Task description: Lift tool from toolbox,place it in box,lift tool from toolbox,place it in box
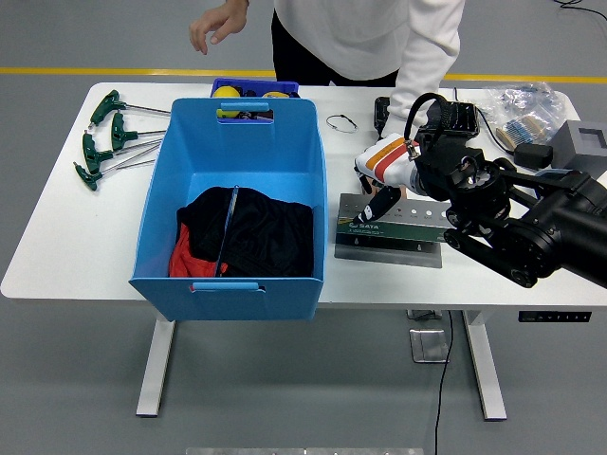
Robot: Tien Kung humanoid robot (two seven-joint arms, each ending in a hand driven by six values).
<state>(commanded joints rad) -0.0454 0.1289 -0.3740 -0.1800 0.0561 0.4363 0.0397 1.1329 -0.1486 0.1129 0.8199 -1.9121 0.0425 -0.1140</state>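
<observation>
- Nearest the front edge of the white surface stands a big blue box, reaching back almost to the far edge, with handle slots in its near and far walls.
- Inside the box, toward its near wall, lies a heap of black and red cloth with a thin dark rod across it.
- Right of the box, near the front edge, sits the toolbox, a low grey stand with a green front strip and a row of holes on top.
- The right hand, white with orange and red stripes and dark fingers, is down on the left part of the toolbox top, fingers pointing down and touching it; whether they grip a tool I cannot tell.
- Its black arm runs in from the right edge over the surface.
- At the left edge lie several green T-handle keys, their shafts reaching almost to the box.
- Behind the box, at the far edge, a dark blue tray with yellow items peeks out.
- Between box and arm, toward the far edge, lies a small wire loop.
- In the far right corner sit a clear bag of small parts and a grey case.
- A person in white stands at the far side: one hand is raised off the surface, open, and the other sleeve reaches down behind the robot's arm.
</observation>
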